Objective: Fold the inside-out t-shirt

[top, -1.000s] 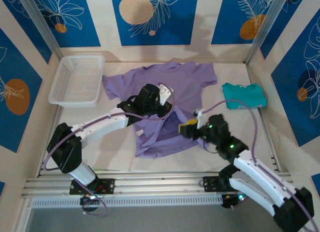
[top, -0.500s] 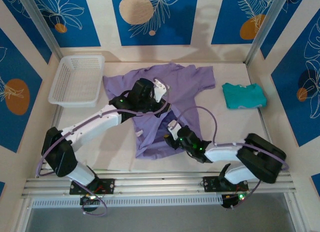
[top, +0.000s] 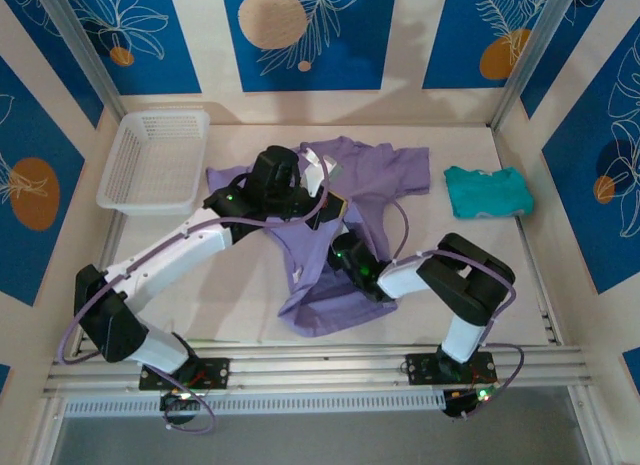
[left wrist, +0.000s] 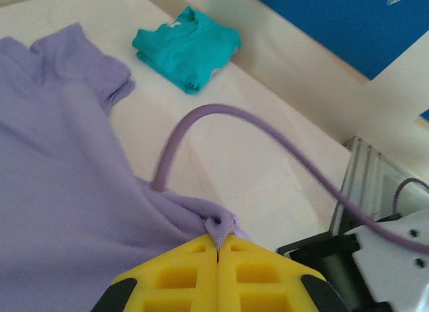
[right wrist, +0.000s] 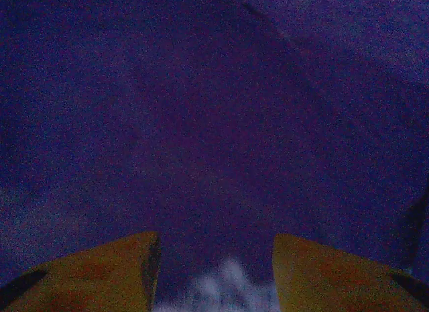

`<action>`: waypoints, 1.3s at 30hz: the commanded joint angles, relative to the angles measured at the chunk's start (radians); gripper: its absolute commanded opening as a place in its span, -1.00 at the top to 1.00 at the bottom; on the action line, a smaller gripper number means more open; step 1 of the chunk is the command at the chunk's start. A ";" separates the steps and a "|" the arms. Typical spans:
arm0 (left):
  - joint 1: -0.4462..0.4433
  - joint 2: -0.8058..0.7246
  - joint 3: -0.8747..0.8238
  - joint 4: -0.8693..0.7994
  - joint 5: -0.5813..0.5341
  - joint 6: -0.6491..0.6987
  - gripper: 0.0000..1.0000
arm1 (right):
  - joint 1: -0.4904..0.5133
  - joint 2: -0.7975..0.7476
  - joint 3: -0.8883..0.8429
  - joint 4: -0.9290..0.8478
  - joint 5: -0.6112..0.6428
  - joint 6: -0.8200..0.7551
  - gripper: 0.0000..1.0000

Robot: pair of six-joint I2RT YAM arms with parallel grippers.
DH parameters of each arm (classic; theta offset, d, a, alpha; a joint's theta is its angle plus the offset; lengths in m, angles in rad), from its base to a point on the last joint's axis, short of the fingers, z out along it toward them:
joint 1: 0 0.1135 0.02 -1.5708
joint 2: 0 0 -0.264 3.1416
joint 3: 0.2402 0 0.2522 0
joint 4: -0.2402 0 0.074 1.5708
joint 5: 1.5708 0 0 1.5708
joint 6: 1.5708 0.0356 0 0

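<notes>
- Top external view: the inside-out t-shirt [top: 380, 170] lies mid-table, between the white basket [top: 160, 117] at the far left and the folded teal garment [top: 487, 191] at the right. Its far part lies flat; its near part is bunched and lifted.
- Left wrist view: the left gripper [left wrist: 218, 248] is clamped on a small pinch of lavender fabric, its yellow pads [left wrist: 181, 275] meeting with cloth between them.
- Right wrist view: the right gripper [right wrist: 214, 272] has its fingers spread and holds nothing. Dark purple cloth surrounds it, so it is judged to be inside the shirt body.
- Step in hand, as judged: reversing the garment before folding. The left arm holds the opening up while the right arm reaches in.
- Procedure: hold the left pinch high and steady so the opening does not collapse. Advance the right gripper toward the far end and close it on one inner layer only.
- Caution: the fabric is thin and will likely slip from a shallow pinch. A purple cable [left wrist: 268, 134] arcs just beside the pinch; route motion clear of it.
</notes>
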 commanded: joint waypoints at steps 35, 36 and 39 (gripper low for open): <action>0.058 -0.023 0.367 0.006 -0.098 0.019 1.00 | -0.244 0.267 0.576 -0.860 -0.304 0.278 0.55; 0.071 -0.036 0.334 0.005 -0.161 0.018 1.00 | -0.243 0.233 0.553 -0.836 -0.318 0.263 0.78; 0.147 -0.071 0.228 0.025 -0.294 -0.025 1.00 | -0.246 0.096 0.466 -0.744 -0.381 0.242 1.00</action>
